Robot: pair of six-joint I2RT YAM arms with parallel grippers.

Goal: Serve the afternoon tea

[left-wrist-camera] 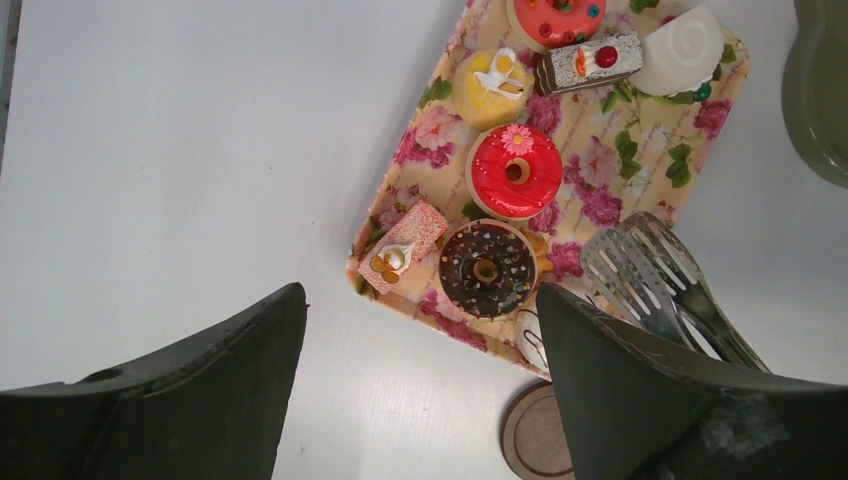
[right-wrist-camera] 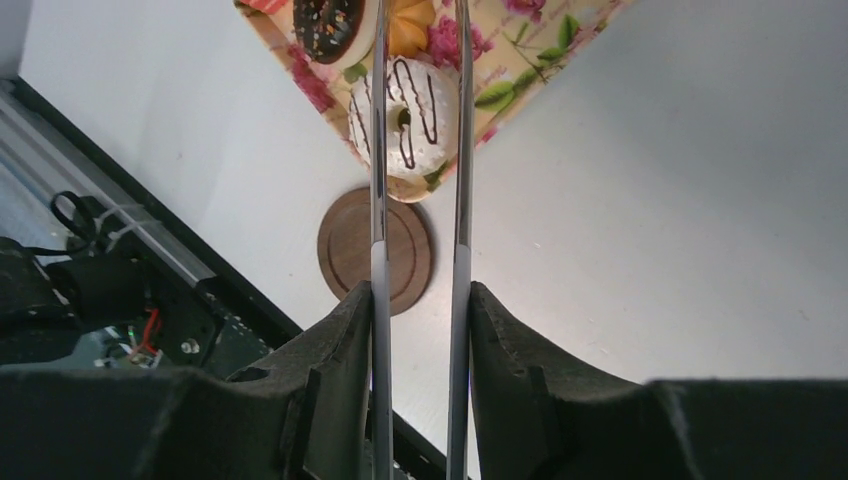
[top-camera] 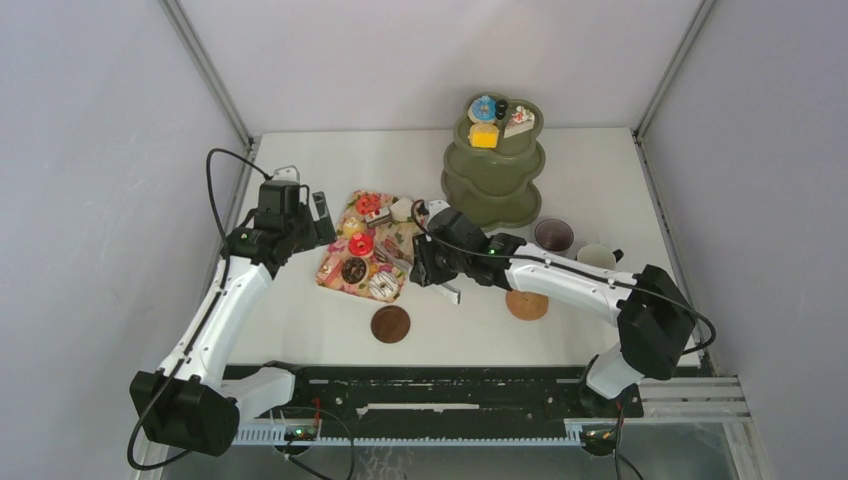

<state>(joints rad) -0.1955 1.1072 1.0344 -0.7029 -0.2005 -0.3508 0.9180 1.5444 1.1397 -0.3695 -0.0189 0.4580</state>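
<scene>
Several toy pastries lie on the floral tray (top-camera: 335, 272): a red donut (left-wrist-camera: 516, 170), a chocolate donut (left-wrist-camera: 487, 268), a pink cake slice (left-wrist-camera: 405, 245) and a white striped donut (right-wrist-camera: 405, 100). My right gripper (right-wrist-camera: 420, 290) is shut on the tongs (right-wrist-camera: 378, 150). The tong arms reach over the tray's near corner and frame the white donut. My left gripper (left-wrist-camera: 420, 300) is open and empty above the table by the tray's left edge. A blue donut (top-camera: 483, 107), yellow cube (top-camera: 484, 136) and cake slice (top-camera: 518, 122) sit on top of the green tiered stand (top-camera: 493, 190). The mauve mug (top-camera: 553, 236) and white mug (top-camera: 597, 257) stand to the right.
A dark round coaster (top-camera: 390, 324) lies in front of the tray, and it also shows in the right wrist view (right-wrist-camera: 375, 250). A lighter coaster (top-camera: 527, 304) lies under my right arm. The black base rail (top-camera: 450, 400) runs along the near edge.
</scene>
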